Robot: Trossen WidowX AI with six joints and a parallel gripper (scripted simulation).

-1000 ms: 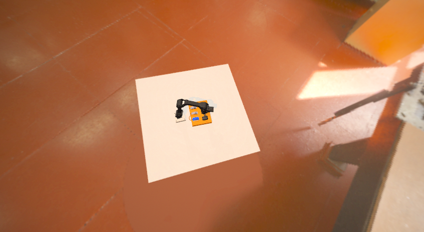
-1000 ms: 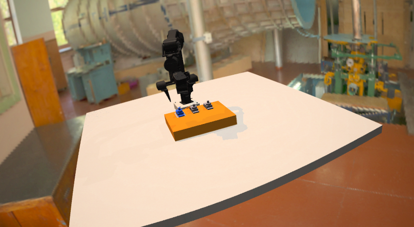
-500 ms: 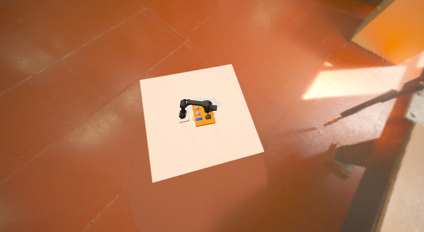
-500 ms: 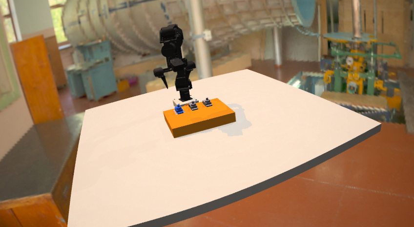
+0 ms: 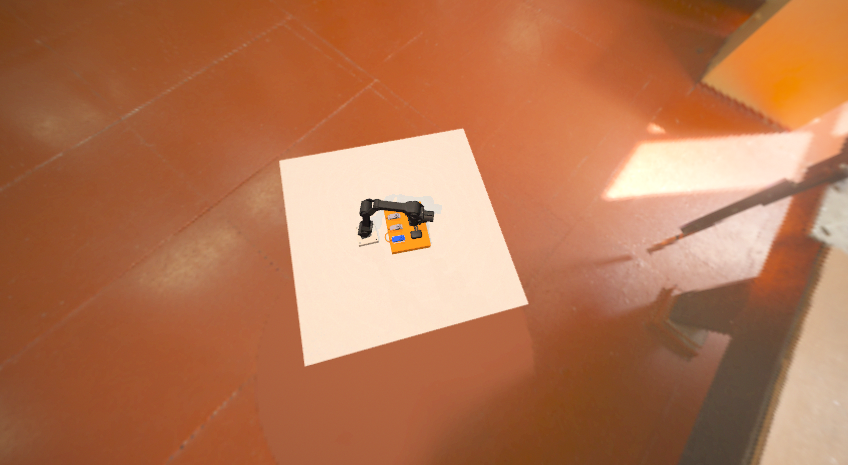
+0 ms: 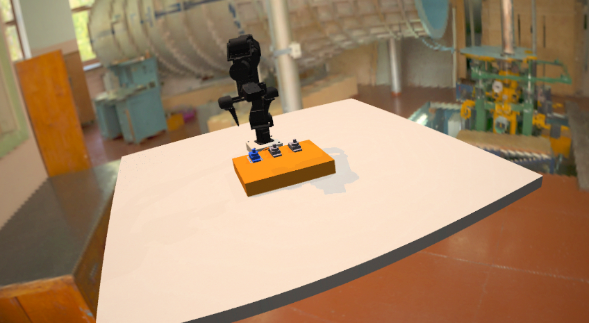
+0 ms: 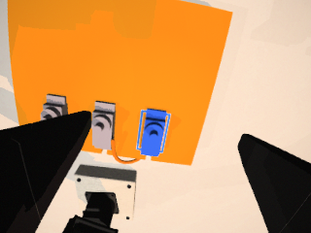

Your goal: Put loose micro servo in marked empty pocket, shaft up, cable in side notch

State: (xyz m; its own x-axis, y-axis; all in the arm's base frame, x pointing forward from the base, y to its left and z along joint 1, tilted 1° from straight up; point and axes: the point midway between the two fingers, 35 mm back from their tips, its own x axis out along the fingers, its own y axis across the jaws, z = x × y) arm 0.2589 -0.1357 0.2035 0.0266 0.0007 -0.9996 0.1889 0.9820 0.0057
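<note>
A black robot arm (image 6: 248, 88) rises from a small white base plate (image 6: 253, 144) on a pale table (image 6: 289, 237), folding over at its top joint so the wrist points down toward an orange deck (image 6: 289, 171) in front of it. The gripper (image 7: 162, 175) hangs high above the deck's near edge with its two dark fingers spread wide and nothing between them (in the wrist view they frame the scene at far left and far right).

The blue micro servo (image 7: 154, 131) sits in the deck at the end of a row of three, beside two grey servos (image 7: 104, 123). A thin blue outline runs around it. An orange cable (image 7: 123, 158) curves from near its lower corner along the deck's edge toward the middle servo; whether it lies in a notch cannot be told. In the exterior view the blue servo stands upright, level with its neighbours.
</note>
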